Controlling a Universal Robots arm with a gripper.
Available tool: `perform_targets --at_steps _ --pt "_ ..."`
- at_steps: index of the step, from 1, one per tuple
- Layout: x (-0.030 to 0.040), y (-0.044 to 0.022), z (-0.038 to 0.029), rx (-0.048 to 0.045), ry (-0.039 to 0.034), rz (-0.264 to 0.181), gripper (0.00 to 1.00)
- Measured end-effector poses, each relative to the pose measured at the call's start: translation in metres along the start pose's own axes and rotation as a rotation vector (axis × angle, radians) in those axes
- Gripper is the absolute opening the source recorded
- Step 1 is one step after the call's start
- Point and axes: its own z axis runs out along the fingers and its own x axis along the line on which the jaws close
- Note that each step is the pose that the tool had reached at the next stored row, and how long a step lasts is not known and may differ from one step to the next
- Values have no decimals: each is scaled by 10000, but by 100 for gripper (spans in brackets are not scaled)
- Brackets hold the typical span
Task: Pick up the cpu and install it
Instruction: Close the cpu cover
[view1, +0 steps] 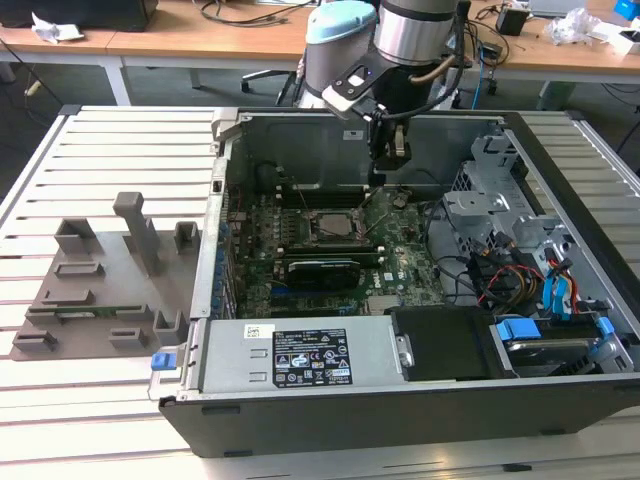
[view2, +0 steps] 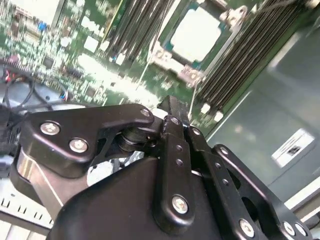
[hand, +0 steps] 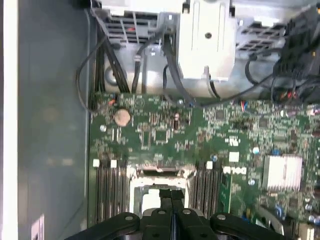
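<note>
The cpu (view2: 196, 32) is a pale silver square lying flat inside the metal socket frame (view1: 335, 222) on the green motherboard (view1: 400, 260). Rows of memory slots flank it. In the first wrist view a sliver of the cpu (hand: 150, 200) shows just beyond the black fingers. My gripper (view1: 388, 162) hangs inside the open computer case, above the board and a little toward the exterior view's right of the socket. Its black fingers (view2: 172, 117) are pressed together and hold nothing. The gripper (hand: 172, 202) is apart from the chip.
A grey fixture (view1: 100, 290) with upright blocks lies on the slatted table at the exterior view's left. Inside the case are a power supply (view1: 300, 360), a drive cage (view1: 500, 215) with blue and red cables, and a heatsink (hand: 282, 172). The case walls stand close around the arm.
</note>
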Motion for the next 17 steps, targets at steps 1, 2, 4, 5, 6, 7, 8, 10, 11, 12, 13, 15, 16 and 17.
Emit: perform_targets --at_steps 1,2,4,5,6,7,8,10,11,12,13,15,16,17 --pt "-1 100 13 40 0 -23 11" --pt "0 169 32 64 0 -57 11" --pt "1 253 63 68 36 -130 11" --pt "2 271 74 66 57 -145 11" --pt "2 289 93 65 71 -156 11" --pt "2 300 105 66 72 -159 11" --pt "3 309 121 66 71 -161 11" --pt "5 317 161 66 72 -163 11" --pt "7 319 195 66 73 -163 11" --pt "8 320 221 66 73 -163 11" --pt "10 322 256 67 72 -164 11" --pt "14 298 329 66 72 -164 11" --pt "17 256 353 67 77 -165 11" --pt "20 194 368 65 96 -165 11"
